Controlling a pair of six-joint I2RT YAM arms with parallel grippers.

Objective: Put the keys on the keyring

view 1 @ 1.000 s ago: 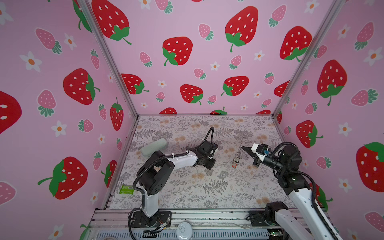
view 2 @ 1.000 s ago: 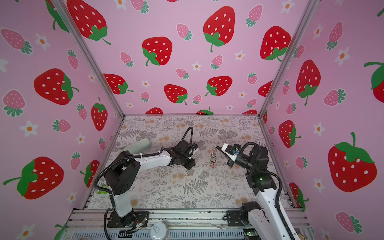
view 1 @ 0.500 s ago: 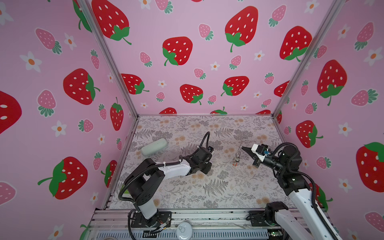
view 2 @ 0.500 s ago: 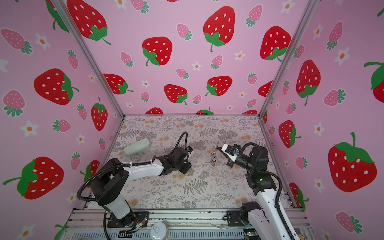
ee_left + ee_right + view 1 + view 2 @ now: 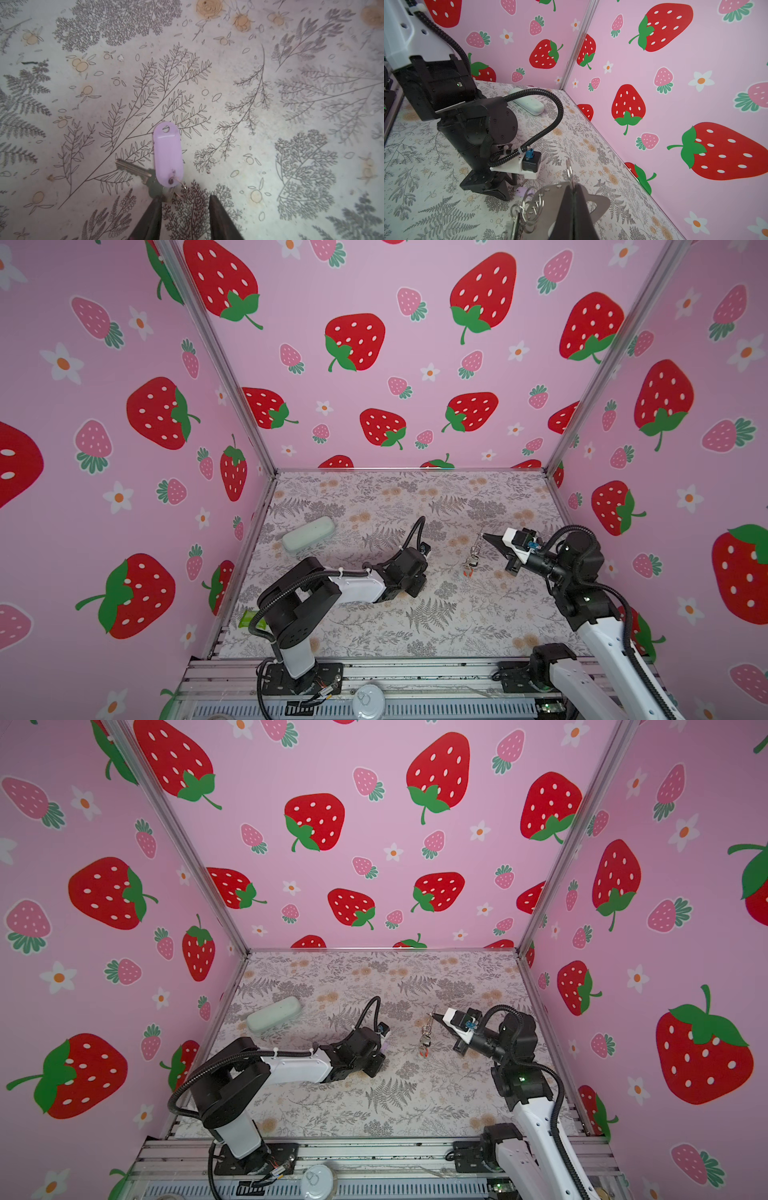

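Keyring (image 5: 569, 173) first: my right hand (image 5: 572, 188) has its tips pressed together on the thin silvery ring and holds it up off the worktop (image 5: 457, 626), between the middle and the right edge. A short cluster with a red tag (image 5: 468, 572) dangles under it. The loose key (image 5: 134, 171) lies flat near the middle of the worktop, joined by a small wire loop to a lilac tag (image 5: 168, 153).

My left hand (image 5: 184, 197) is low over it with the jaws spread. The key's head sits right at their mouth and nothing is pinched. A pale case (image 5: 308, 534) rests well apart, toward the far left corner.

I judge the key to be light, stiff and thin. Lying flush, it could skid on the smooth surface or slip out sideways. I would take it by the head, beside the wire loop, so the hole is free to meet the ring. The tag looks glossy and would swivel. The hanging cluster will likely swing if I move the right arm quickly.
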